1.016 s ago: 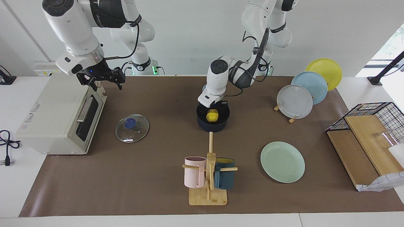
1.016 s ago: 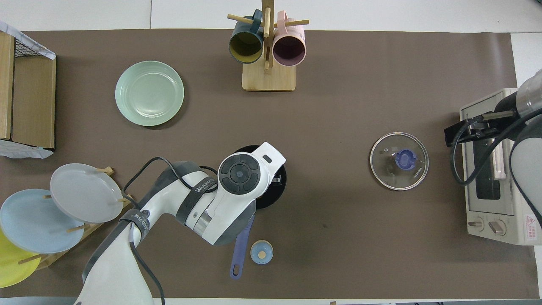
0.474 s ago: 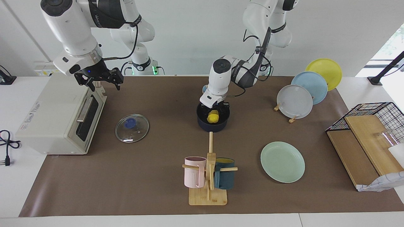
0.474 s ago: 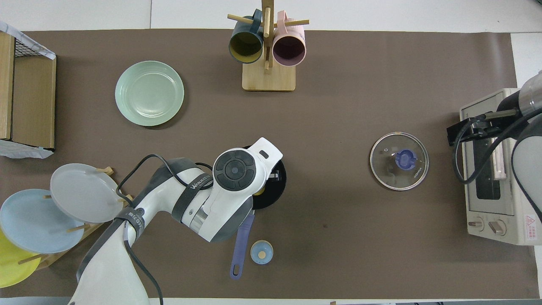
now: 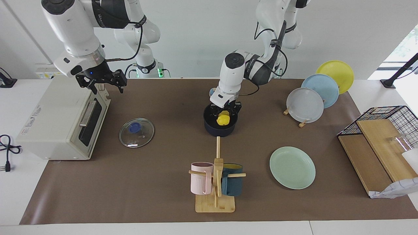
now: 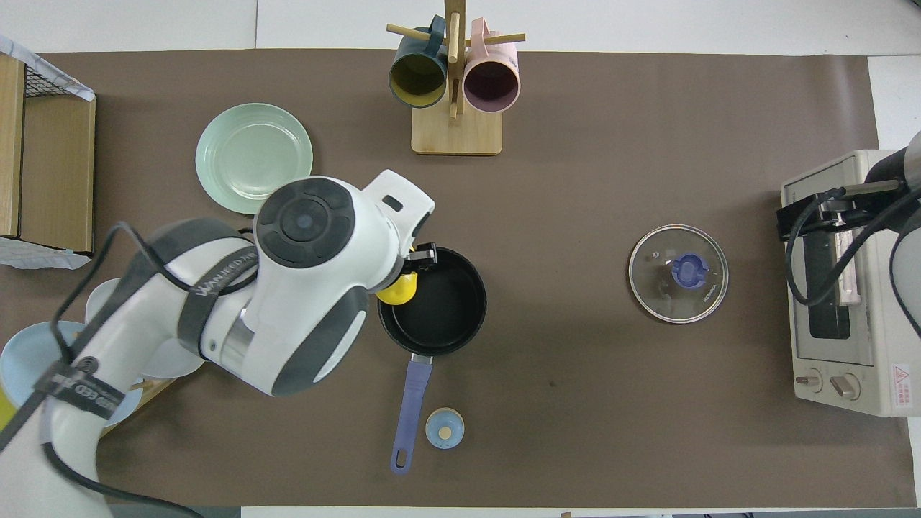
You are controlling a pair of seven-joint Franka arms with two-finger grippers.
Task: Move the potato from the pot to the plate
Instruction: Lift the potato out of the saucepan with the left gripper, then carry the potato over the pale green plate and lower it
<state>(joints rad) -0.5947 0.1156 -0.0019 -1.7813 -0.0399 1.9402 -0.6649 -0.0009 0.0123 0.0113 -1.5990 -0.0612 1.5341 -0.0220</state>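
The yellow potato (image 5: 223,119) is held between the fingers of my left gripper (image 5: 224,115), just above the opening of the dark navy pot (image 5: 220,130). In the overhead view the potato (image 6: 400,288) shows over the pot's rim toward the left arm's end, and the pot's black inside (image 6: 442,302) is bare. The pot's blue handle (image 6: 409,410) points toward the robots. The mint-green plate (image 5: 292,167) lies flat, farther from the robots than the pot, toward the left arm's end. My right gripper (image 5: 101,85) waits over the toaster oven.
The glass lid (image 5: 136,132) lies beside the toaster oven (image 5: 55,120). A mug rack (image 5: 215,182) stands farther out than the pot. A rack with grey, blue and yellow plates (image 5: 305,105) and a wire basket (image 5: 388,120) are at the left arm's end. A small blue disc (image 6: 445,428) lies by the handle.
My left gripper has risen out of the pot with the potato in it and shifted a little toward the left arm's end. The right gripper has barely moved.
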